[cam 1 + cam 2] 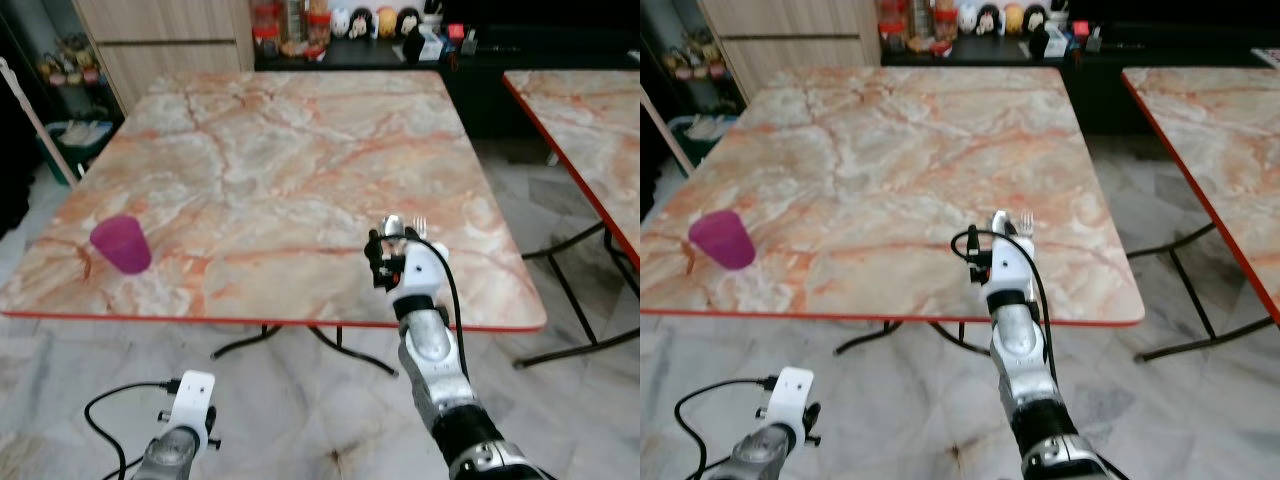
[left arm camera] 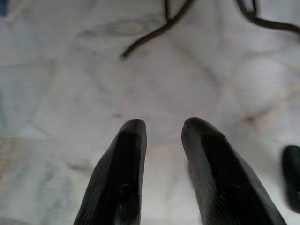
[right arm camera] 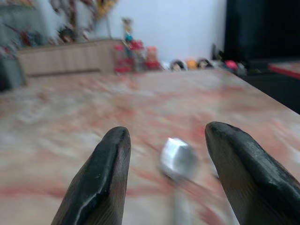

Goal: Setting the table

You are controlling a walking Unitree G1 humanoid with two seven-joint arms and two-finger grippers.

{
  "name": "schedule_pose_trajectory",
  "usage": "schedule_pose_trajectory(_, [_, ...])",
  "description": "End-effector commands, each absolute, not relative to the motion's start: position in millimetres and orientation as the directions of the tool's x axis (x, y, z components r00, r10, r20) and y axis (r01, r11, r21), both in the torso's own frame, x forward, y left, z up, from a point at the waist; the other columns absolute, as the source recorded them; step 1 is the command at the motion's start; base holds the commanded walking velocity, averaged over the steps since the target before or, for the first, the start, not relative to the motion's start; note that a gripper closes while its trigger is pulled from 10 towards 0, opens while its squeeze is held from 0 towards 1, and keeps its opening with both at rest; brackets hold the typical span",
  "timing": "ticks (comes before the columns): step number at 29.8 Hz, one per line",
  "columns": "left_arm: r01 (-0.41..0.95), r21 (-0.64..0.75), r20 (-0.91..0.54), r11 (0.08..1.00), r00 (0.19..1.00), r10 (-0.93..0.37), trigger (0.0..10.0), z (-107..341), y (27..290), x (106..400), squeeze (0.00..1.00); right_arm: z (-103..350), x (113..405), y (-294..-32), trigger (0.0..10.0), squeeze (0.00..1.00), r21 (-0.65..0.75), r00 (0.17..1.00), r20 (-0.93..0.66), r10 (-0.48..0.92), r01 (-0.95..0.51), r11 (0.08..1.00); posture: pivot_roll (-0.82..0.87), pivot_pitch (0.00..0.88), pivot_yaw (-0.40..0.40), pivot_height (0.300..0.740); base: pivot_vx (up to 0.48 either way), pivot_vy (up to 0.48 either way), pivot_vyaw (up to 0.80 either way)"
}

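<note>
A marble-patterned table [image 1: 300, 150] with a red rim stands before me. A purple cup [image 1: 122, 243] sits upright near its front left corner. Near the front right edge lie a metal spoon [image 1: 391, 226] and a fork [image 1: 419, 225], side by side. My right gripper [image 1: 383, 252] is raised at the table's front edge just in front of them. In the right wrist view the right gripper [image 3: 166, 136] is open, and the blurred spoon [image 3: 178, 159] lies between and ahead of its fingers. My left gripper [image 2: 161, 129] hangs low over the floor, open and holding nothing.
A second table [image 1: 590, 130] of the same kind stands to the right across a narrow aisle. A dark counter [image 1: 400, 45] with jars and figurines runs along the back. Wooden drawers [image 1: 165, 40] are at the back left. Black table legs [image 1: 300, 340] show on the tiled floor.
</note>
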State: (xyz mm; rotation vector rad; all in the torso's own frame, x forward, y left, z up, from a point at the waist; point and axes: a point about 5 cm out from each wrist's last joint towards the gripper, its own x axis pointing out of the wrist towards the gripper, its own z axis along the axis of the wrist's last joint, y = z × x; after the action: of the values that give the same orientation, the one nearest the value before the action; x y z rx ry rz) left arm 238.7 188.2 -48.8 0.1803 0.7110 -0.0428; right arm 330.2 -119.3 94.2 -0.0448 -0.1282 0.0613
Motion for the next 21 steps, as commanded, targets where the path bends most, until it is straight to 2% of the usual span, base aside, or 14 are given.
schedule_pose_trajectory(1, [0.104,0.16,-0.657,0.982,0.753,0.027,10.0,-49.5,191.7,237.0,0.0,99.7,332.5,-117.0,10.0,0.0,-0.039,0.988,0.142,0.063,-0.058,0.998,-0.01,0.115,0.01,0.74,0.296,0.0,0.0])
schedule_pose_trajectory(16, [0.102,0.159,-0.663,0.982,0.748,0.03,10.0,-51.2,192.6,234.3,0.0,91.8,328.3,-114.8,10.0,0.0,-0.033,0.991,0.113,0.066,-0.063,0.997,-0.01,0.115,0.011,0.74,0.294,0.0,0.0])
schedule_pose_trajectory(21, [0.095,0.158,-0.654,0.983,0.755,0.032,10.0,-50.0,193.7,235.4,0.0,92.4,328.2,-115.2,10.0,0.0,-0.03,0.992,0.115,0.061,-0.058,0.998,-0.01,0.11,0.012,0.74,0.0,0.0,0.0])
